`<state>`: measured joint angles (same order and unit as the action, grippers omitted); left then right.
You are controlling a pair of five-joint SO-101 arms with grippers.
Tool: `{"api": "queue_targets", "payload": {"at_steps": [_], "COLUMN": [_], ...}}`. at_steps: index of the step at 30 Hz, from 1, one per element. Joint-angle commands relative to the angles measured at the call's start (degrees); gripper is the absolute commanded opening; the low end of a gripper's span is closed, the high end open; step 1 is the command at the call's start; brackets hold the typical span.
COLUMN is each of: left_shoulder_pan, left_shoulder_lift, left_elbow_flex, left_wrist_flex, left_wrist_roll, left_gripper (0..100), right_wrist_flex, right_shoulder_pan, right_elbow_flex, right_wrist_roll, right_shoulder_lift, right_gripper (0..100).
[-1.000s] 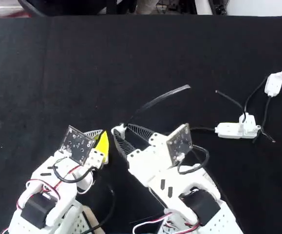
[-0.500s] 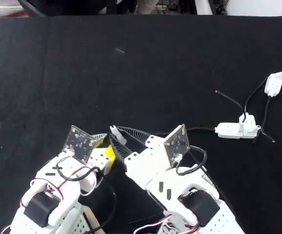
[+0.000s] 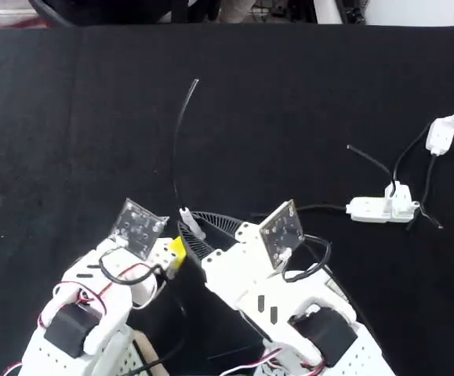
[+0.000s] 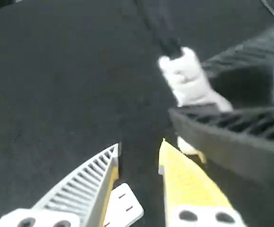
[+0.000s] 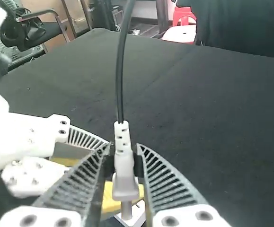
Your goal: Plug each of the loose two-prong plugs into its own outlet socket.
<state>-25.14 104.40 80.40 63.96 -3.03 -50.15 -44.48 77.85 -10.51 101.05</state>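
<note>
My right gripper is shut on a white two-prong plug, whose black cable rises stiffly from it. In the high view that plug sits near the table's front centre between both arms, its cable arcing toward the far side. My left gripper is open just beside it, yellow finger near the plug without touching. The white outlet strip lies at the right with one plug standing in it.
A second white plug or adapter lies at the far right edge, joined by black cables to the strip area. The black cloth table stretches to the far edge, where chair parts and room clutter stand.
The held plug's cable has swung from pointing right to arcing up toward the far side. The right gripper turned slightly, and the left arm shifted right, closer to the plug.
</note>
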Motion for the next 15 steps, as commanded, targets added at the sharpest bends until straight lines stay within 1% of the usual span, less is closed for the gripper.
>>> {"api": "queue_targets", "payload": {"at_steps": [1,5,10,13,15], "left_shoulder_pan": [0.7,0.9,-1.4,-3.4,-3.7], "left_shoulder_lift": [0.3,0.3,0.3,0.3,0.3], "left_elbow_flex": [-2.9,-2.9,-3.6,-5.3,-5.2], "left_wrist_flex": [-1.0,-1.1,1.2,4.1,4.1], "left_wrist_roll": [2.5,6.6,6.9,6.9,7.0], "left_gripper": [15,15,15,15,15], "right_wrist_flex": [-0.2,-0.1,5.1,6.3,6.2], "right_shoulder_pan": [-0.6,-0.7,-0.4,-0.4,-0.4], "right_elbow_flex": [-3.2,-3.1,0.3,1.5,1.1], "right_wrist_roll": [-0.6,-0.7,-3.4,-4.0,-5.2], "right_shoulder_lift": [0.2,0.0,0.3,0.3,0.3], "right_gripper": [1.1,1.1,1.1,1.1,1.1]}}
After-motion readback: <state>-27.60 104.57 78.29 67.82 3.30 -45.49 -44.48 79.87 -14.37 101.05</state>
